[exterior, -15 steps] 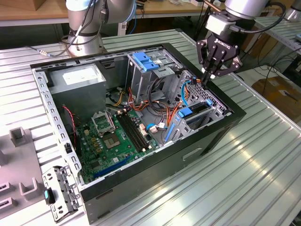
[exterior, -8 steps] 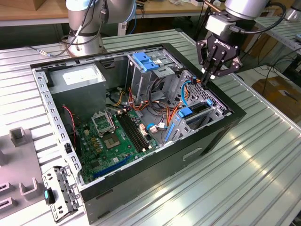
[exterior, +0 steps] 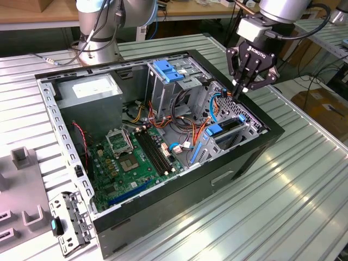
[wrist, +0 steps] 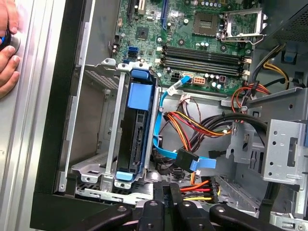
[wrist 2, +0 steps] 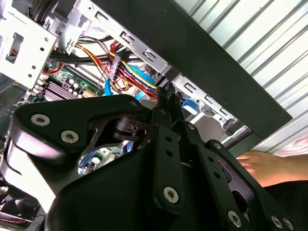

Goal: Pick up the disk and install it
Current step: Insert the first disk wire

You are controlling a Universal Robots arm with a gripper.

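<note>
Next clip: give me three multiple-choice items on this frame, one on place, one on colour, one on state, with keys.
1. Where is the disk? A in the drive cage; B on the table; C between the fingers.
2. Colour of its rails? A red; B blue; C yellow.
3. The gripper is: A wide open; B shut on the disk; C shut on the case's edge.
Key: A, it sits slotted in the cage; B, blue plastic shows at its ends; C, the fingers pinch the case's edge.

Blue-railed dark disk (wrist: pixel 137 127), green motherboard (exterior: pixel 136 157), black case (exterior: pixel 217 179), blue, orange and red cables (wrist: pixel 192 130)
</note>
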